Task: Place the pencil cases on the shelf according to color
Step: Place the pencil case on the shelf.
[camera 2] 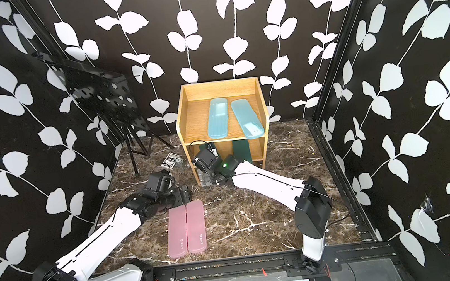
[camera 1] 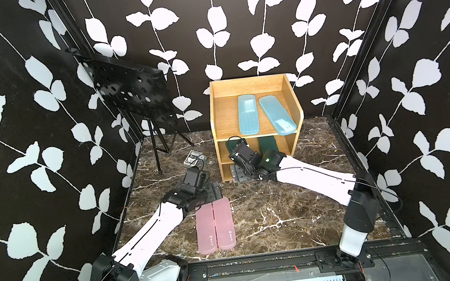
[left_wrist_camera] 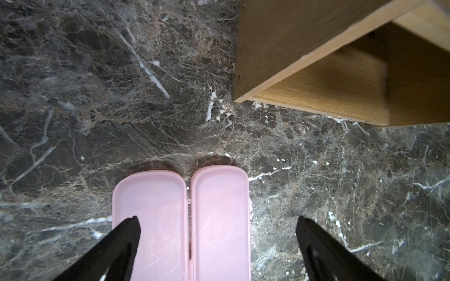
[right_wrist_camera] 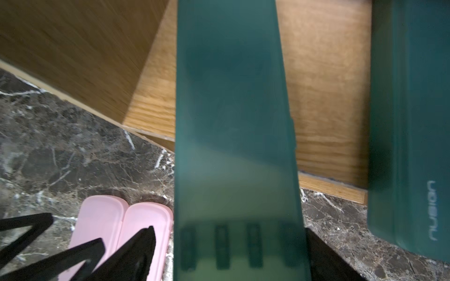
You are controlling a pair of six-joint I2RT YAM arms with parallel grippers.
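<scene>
Marble surface (camera 1: pixel 283 198): two pink cases (camera 1: pixel 206 228) (camera 1: pixel 224 223) before shelf (camera 1: pixel 221 109), two blue cases (camera 1: pixel 247 114) (camera 1: pixel 277 114) atop, two green cases (right_wrist_camera: pixel 233 121) (right_wrist_camera: pixel 409 121) inside; left tool (left_wrist_camera: pixel 218 219) wide, right tool (right_wrist_camera: pixel 229 228) loose around one.

Pale "nusign" lettering along the dark green pencil case (right_wrist_camera: pixel 414 121) in the right wrist view

on the table (camera 1: pixel 285 212): shelf (camera 1: pixel 222 112), stand (camera 1: pixel 130 91), card box (camera 1: pixel 191 157), two pink cases (camera 1: pixel 206 231). shelf holds blue cases (camera 1: pixel 247 114) above green cases (camera 1: pixel 267 143).

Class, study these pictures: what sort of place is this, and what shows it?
Probably a robot test booth, not a home: two robot arms fixed to a black rail, leaf-patterned walls closing in a marble-look tabletop.
</scene>
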